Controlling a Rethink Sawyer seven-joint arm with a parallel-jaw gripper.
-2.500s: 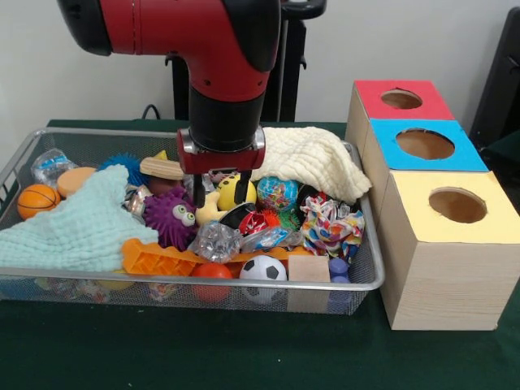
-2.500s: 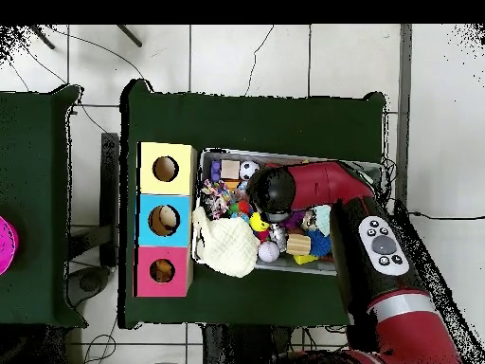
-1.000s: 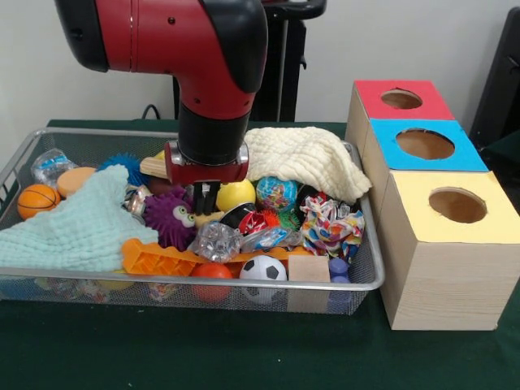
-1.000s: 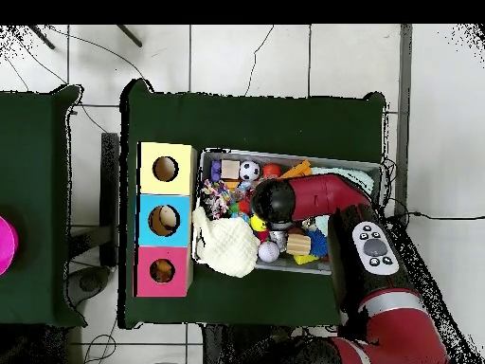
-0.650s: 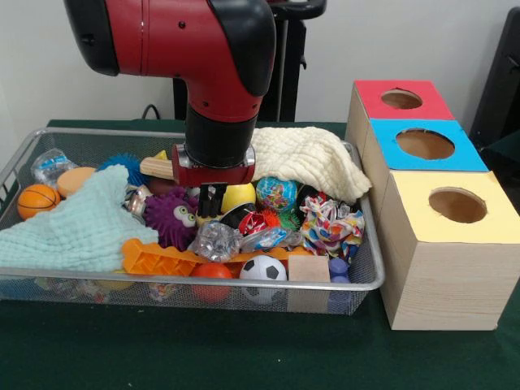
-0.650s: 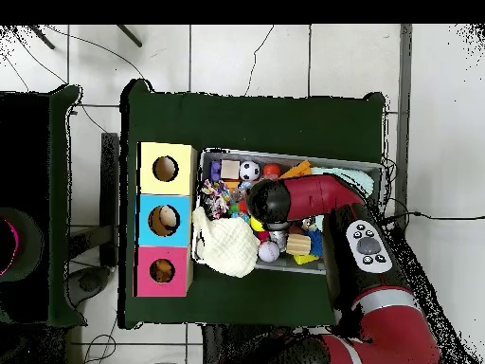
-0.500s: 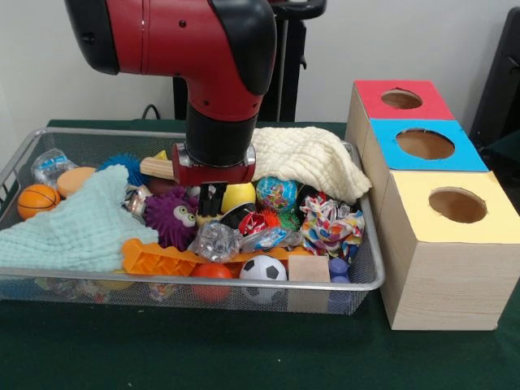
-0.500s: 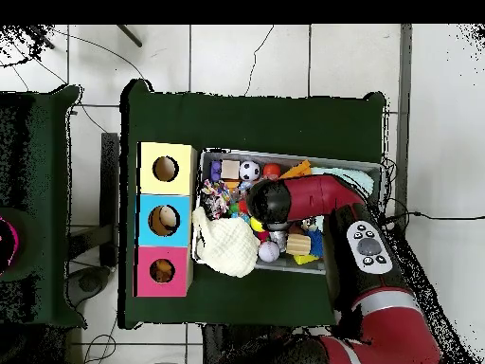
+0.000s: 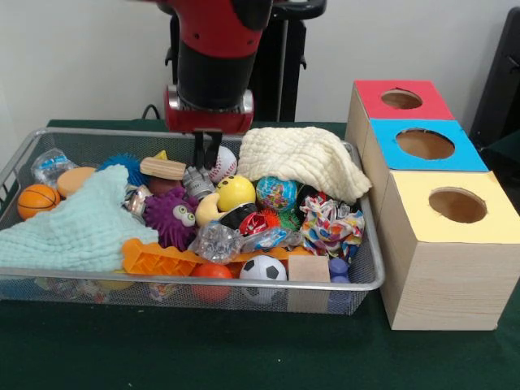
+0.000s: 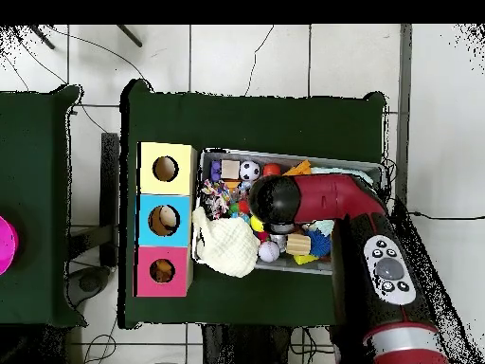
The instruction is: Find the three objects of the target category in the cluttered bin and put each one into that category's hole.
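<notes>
The wire mesh bin [image 9: 65,278] is full of toys and cloths; it also shows in the overhead view [image 10: 371,167]. My gripper [image 9: 204,156] hangs above the bin's back middle, fingers close together with nothing seen between them. Just below it lie a baseball [image 9: 223,162], a crinkled silver item [image 9: 197,180] and a yellow ball [image 9: 235,192]. Three wooden boxes with holes stand right of the bin: red [image 9: 400,99], blue [image 9: 425,144], yellow [image 9: 457,205]. In the overhead view the arm's wrist [image 10: 276,201] hides the gripper.
A cream cloth [image 9: 305,161] drapes over the bin's back right corner, a mint cloth [image 9: 77,221] covers its left. A purple spiky ball [image 9: 171,215], soccer ball [image 9: 263,268], basketball [image 9: 36,200], orange comb [image 9: 158,260] and wooden block [image 9: 309,269] lie in the bin.
My gripper dipped into the toys near the yellow ball, then rose clear and shifted slightly toward the back of the bin. The baseball and yellow ball now show.
</notes>
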